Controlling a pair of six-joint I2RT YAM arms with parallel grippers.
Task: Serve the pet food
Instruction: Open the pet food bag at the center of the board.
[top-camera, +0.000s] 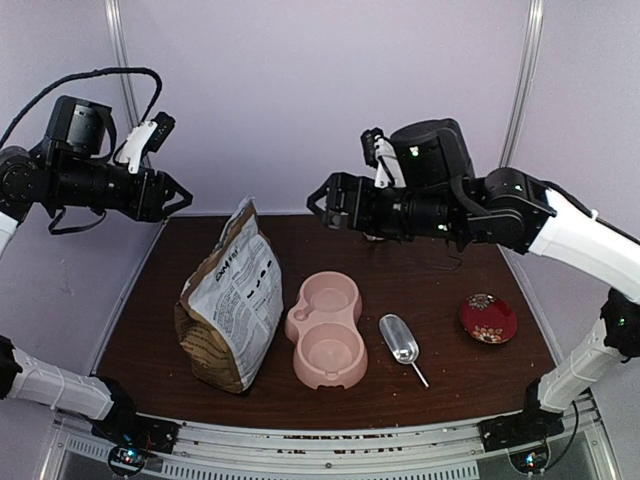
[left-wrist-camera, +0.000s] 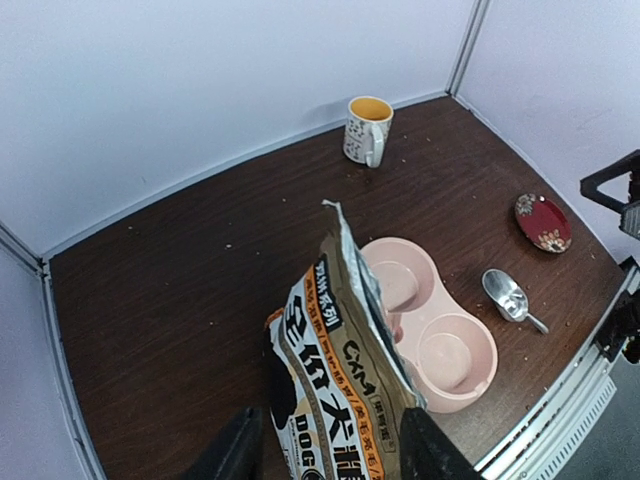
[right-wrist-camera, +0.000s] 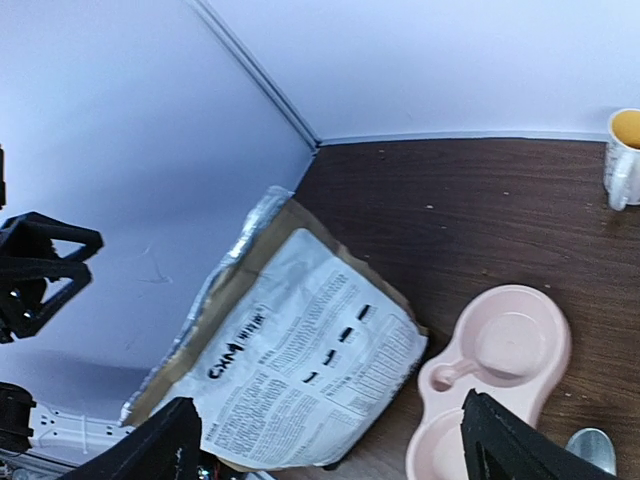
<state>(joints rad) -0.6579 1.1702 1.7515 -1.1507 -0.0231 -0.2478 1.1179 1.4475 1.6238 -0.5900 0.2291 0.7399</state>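
No pet food shows in any view. A brown paper bag (top-camera: 232, 300) with a white printed label stands upright on the left of the table, its torn top open. To its right lies an empty pink double bowl (top-camera: 327, 328). My left gripper (top-camera: 176, 200) hangs high above the table's left edge, open and holding nothing. In the left wrist view the bag (left-wrist-camera: 340, 370) sits below the left gripper (left-wrist-camera: 330, 415). My right gripper (top-camera: 320, 205) is open and empty, high over the table's back middle. Under the right gripper (right-wrist-camera: 330, 400) the right wrist view shows the bag (right-wrist-camera: 300, 370) and the bowl (right-wrist-camera: 495, 375).
A metal scoop (top-camera: 400, 342) lies right of the bowl, and a red patterned dish (top-camera: 488, 318) sits further right. A speckled mug (left-wrist-camera: 368, 130) with a yellow inside stands at the back of the dark wood table (top-camera: 420, 280). White walls close in the back and sides.
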